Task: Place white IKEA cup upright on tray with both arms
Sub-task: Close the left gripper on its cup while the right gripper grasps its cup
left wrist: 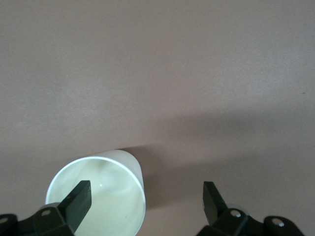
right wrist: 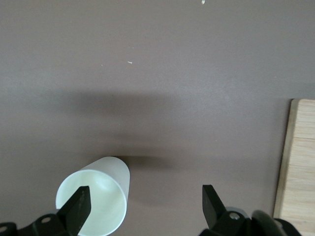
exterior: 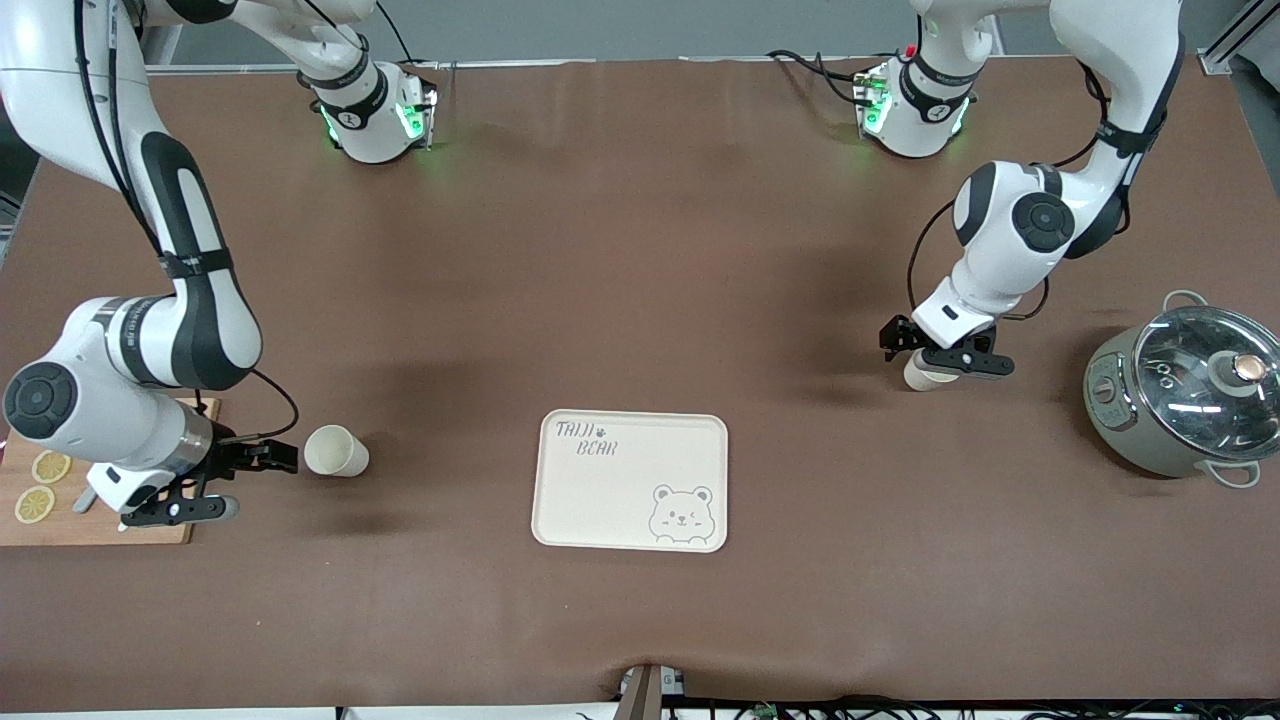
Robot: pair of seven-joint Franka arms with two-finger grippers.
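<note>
Well, I begin at the right arm's end of the table, where my right gripper [exterior: 265,485] hangs with its fingers spread wide and nothing between them, just beside the wooden cutting board [exterior: 100,530] with its lemon slices [exterior: 50,466]. A white cup [exterior: 336,450] stands on the table just beside that gripper. In the right wrist view, one finger [right wrist: 78,206] sits over the cup's [right wrist: 93,201] open mouth and the other is well off to the side over bare table, so I am not centred yet. I judge that the cup is upright with its mouth up, though the angle leaves me a little unsure.

At mid-table, nearer to the front camera, lies the tray [exterior: 600,500], with nothing on it. It is well apart from both cups.

Toward the left arm's end, my left gripper [exterior: 945,355] is also spread wide and holds nothing. It hovers over a second white cup [exterior: 922,375], which it partly hides, with the lidded pot [exterior: 1180,400] close by. The left wrist view shows the same offset, one finger [left wrist: 78,201] over the cup's [left wrist: 98,196] mouth.

The step in hand, as I read it, is getting a grasp. To do it well, I should shift each gripper sideways until the cup sits midway between the fingers. Then I should come down low enough to catch the wall rather than the rim, and close gently so the cup does not tip. On the carry I should keep it level and clear of the pot.
</note>
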